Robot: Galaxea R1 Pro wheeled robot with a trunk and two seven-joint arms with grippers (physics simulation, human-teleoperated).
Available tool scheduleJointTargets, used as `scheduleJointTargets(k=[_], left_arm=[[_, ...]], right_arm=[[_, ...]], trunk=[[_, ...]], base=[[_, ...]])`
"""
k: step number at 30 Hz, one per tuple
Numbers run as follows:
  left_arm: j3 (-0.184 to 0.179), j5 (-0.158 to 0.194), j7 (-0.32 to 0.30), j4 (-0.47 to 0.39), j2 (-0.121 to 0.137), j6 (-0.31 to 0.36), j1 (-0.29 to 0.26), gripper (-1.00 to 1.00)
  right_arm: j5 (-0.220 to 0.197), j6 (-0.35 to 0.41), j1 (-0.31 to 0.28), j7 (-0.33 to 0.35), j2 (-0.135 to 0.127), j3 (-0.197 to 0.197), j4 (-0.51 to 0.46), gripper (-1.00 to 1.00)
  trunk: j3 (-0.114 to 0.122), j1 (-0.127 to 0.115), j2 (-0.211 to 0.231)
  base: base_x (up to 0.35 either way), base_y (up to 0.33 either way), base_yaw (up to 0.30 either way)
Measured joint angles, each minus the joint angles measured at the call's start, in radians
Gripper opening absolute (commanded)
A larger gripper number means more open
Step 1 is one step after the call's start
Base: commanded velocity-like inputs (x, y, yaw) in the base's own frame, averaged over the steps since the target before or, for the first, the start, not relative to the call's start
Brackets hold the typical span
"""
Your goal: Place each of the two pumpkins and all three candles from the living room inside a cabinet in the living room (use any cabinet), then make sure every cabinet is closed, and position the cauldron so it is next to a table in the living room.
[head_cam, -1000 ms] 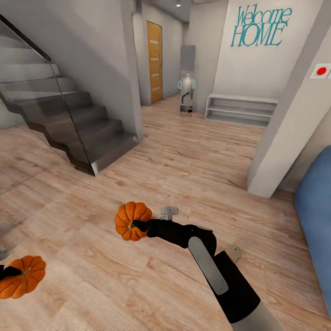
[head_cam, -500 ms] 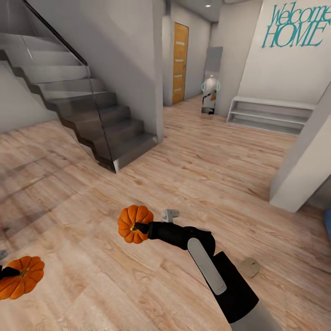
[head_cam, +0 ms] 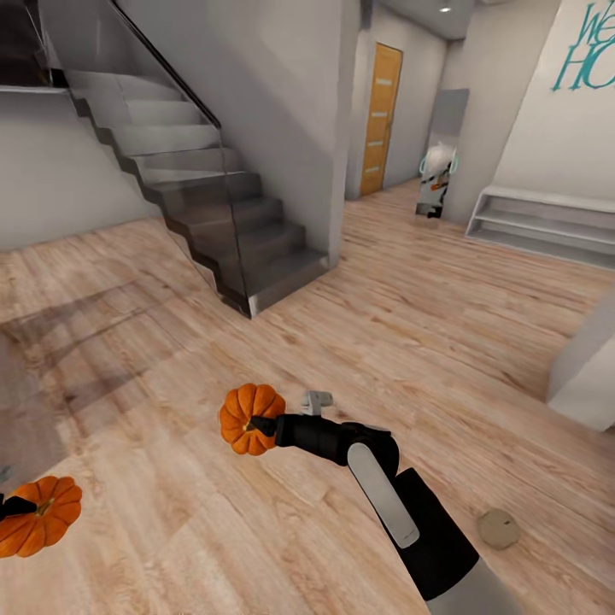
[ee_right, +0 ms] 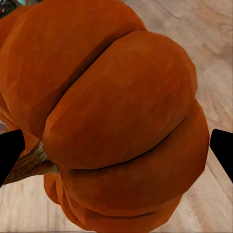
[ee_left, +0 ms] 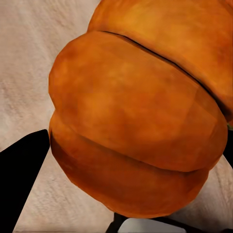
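The right gripper (head_cam: 260, 424) has its jaws clamped on a pumpkin (head_cam: 248, 417) (stem toward the wrist), held above the wooden floor (head_cam: 342, 342). The left gripper (head_cam: 7, 507) grips the other pumpkin (head_cam: 38, 515) likewise. A candle (head_cam: 498, 528) lies on the floor near the right arm.

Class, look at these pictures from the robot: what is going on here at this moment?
The robot is carrying two pumpkins, one in each gripper, above a wooden floor. The right gripper is shut on one pumpkin, and the left gripper is shut on the other pumpkin. A small round tan object, possibly a candle, lies on the floor beside the right arm. A grey staircase stands ahead.
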Motion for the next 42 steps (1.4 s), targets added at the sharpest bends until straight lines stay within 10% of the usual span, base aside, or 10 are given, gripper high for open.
scheduleJointTargets(k=[24,30,35,42], left_arm=[[-0.003,-0.001,0.003,-0.008,-0.007,-0.001,0.000,-1.00],[-0.008,0.007,0.022,-0.020,-0.058,0.001,0.000,-1.00],[-0.004,0.009,0.216,-0.079,-0.112,0.002,0.000,-1.00],[-0.005,0.012,0.272,-0.090,-0.150,0.001,-0.001,-1.00]], right_arm=[[-0.001,-0.020,0.000,0.000,-0.003,0.000,0.007,-1.00],[-0.001,-0.020,-0.001,-0.003,-0.003,-0.002,0.023,-1.00],[0.010,-0.021,-0.001,-0.090,-0.003,-0.003,0.025,-1.00],[0.011,-0.030,-0.001,-0.219,0.000,-0.002,0.037,-1.00]], trunk=[[0.088,-0.092,0.168],[0.113,-0.115,0.210],[0.134,-0.134,0.245],[0.163,-0.161,0.294]], base=[[0.000,0.000,0.274],[0.000,0.000,0.252],[0.000,0.000,0.244],[0.000,0.000,0.240]])
